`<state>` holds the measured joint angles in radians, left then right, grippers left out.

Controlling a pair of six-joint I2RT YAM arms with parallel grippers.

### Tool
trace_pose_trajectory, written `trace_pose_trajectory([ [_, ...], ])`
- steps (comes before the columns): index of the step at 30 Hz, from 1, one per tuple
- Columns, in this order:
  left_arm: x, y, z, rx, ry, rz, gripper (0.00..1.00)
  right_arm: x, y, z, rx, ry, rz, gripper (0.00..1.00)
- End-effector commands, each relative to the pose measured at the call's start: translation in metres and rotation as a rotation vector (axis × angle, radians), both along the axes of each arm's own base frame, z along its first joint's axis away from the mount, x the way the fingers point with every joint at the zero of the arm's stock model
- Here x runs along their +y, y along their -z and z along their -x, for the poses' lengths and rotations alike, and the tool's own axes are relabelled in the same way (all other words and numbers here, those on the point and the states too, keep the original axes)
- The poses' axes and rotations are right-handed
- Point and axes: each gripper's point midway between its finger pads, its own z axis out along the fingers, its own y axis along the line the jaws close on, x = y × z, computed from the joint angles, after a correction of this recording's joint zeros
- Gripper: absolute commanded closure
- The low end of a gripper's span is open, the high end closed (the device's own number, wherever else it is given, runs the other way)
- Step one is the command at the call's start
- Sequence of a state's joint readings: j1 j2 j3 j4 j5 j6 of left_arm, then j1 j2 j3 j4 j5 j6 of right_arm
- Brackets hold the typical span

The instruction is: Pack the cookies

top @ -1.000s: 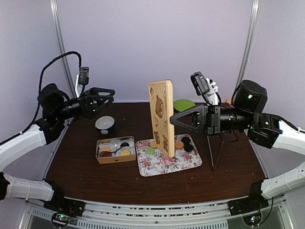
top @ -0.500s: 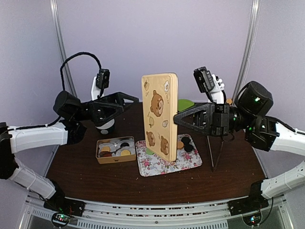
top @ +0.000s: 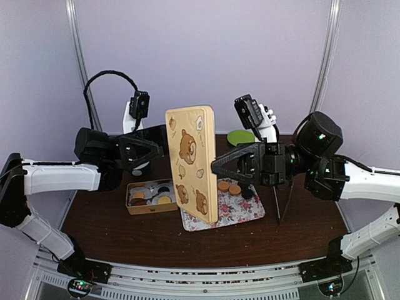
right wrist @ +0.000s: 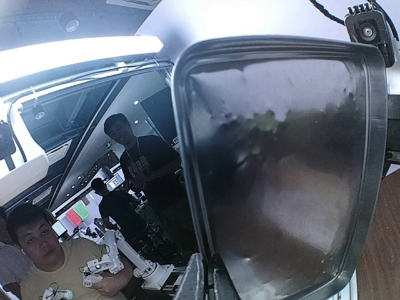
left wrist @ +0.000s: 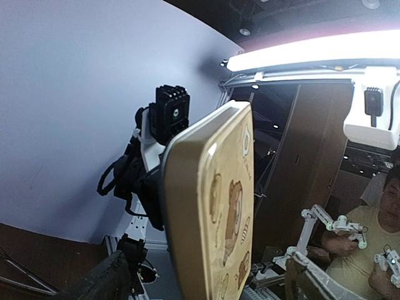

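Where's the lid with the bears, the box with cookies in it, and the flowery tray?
Bear lid (top: 190,156): top view, its picture side, on a bear.
Cookie box (top: 152,209): top view, its front wall.
Flowery tray (top: 240,211): top view, a bare patch near its front edge.

Top view even, sharp. Wrist views warped; strip light (left wrist: 312,53) blown out; lid (right wrist: 281,175) reflections murky.

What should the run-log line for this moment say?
right gripper: shut on bear-print lid, upright | left gripper: open, facing lid | cookies: some on floral tray, some in box
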<state>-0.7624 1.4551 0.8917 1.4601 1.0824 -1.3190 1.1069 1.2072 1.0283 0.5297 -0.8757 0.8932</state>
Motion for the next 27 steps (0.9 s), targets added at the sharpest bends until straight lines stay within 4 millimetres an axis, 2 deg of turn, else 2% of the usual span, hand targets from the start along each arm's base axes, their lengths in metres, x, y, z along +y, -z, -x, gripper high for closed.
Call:
trace_pose_trajectory([
  [1, 0.004, -0.011, 0.018, -0.092, 0.043, 0.050, 0.15, -0.007, -0.032, 0.012, -0.038, -0.054, -0.109, 1.00],
  [9, 0.004, -0.012, 0.025, -0.103, 0.062, 0.047, 0.38, -0.003, -0.029, 0.013, -0.033, -0.070, -0.102, 1.00],
  [14, 0.005, -0.012, 0.026, -0.108, 0.067, 0.047, 0.60, -0.002, -0.023, 0.013, -0.033, -0.071, -0.085, 1.00],
  [16, 0.004, -0.012, 0.027, -0.110, 0.069, 0.048, 0.66, -0.001, -0.021, 0.013, -0.030, -0.073, -0.078, 1.00],
  [22, 0.004, -0.015, 0.032, -0.120, 0.084, 0.051, 0.68, 0.001, -0.019, 0.013, -0.031, -0.081, -0.074, 1.00],
  [27, 0.003, -0.015, 0.034, -0.127, 0.095, 0.047, 0.84, 0.003, -0.016, 0.013, -0.029, -0.087, -0.065, 1.00],
])
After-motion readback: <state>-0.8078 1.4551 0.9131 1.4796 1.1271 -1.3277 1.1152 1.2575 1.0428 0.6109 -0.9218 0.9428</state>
